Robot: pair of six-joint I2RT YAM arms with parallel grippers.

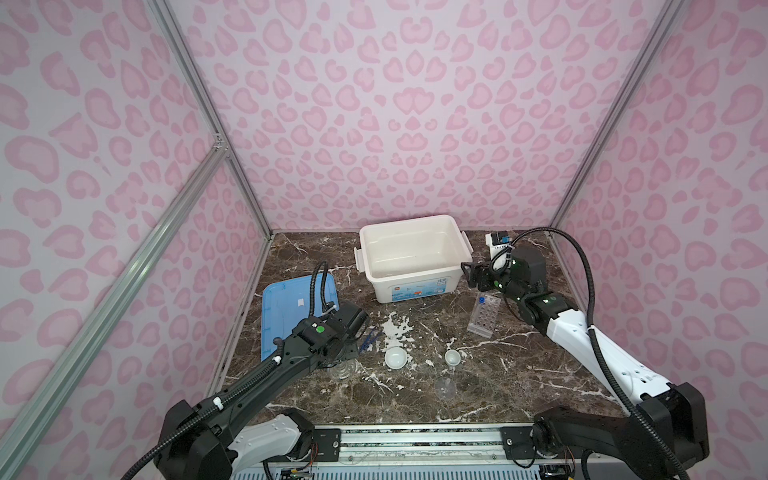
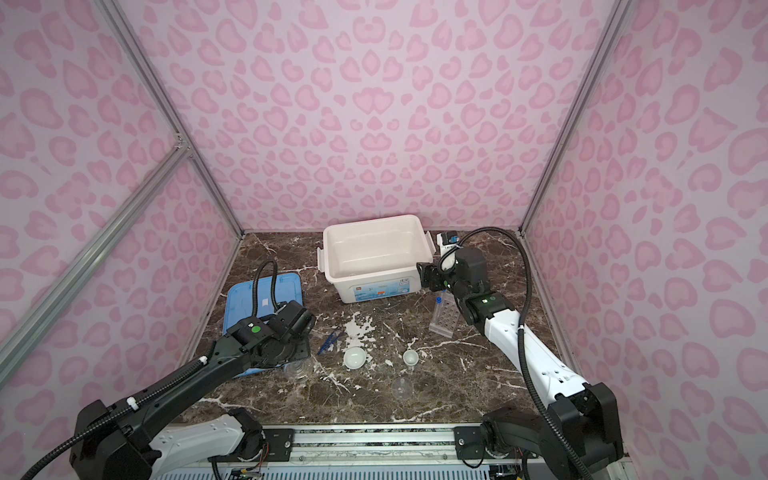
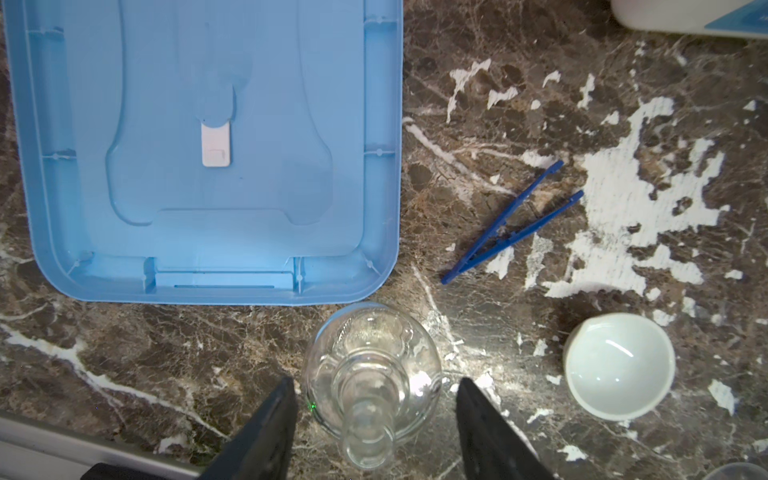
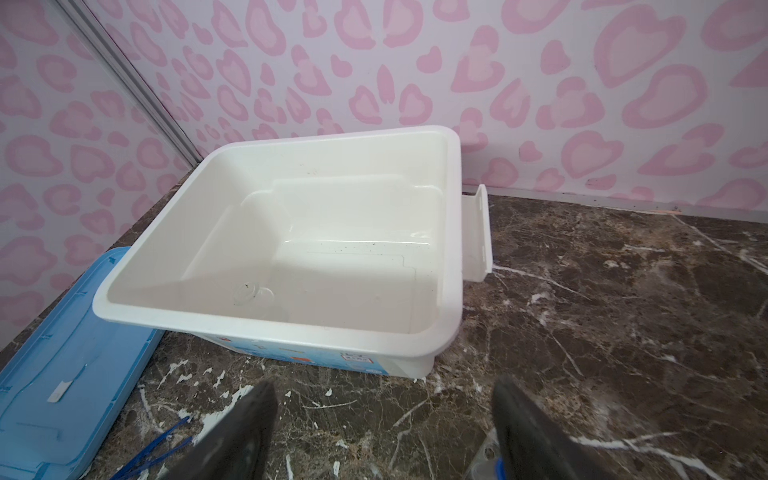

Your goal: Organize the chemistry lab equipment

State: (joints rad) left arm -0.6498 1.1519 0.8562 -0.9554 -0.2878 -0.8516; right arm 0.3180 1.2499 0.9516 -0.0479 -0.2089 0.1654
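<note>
Marble top [image 3: 124,353]: lid [image 3: 208,145] beside flask [image 3: 370,374]

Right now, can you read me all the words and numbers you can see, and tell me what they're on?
No text here is clear enough to quote.
Label on the front of the white bin: blue and red print, too blurred to read.
Small white box at the back of the table: dark and blue marks, too small to read.
White sticker on the blue lid: looks blank.
</note>
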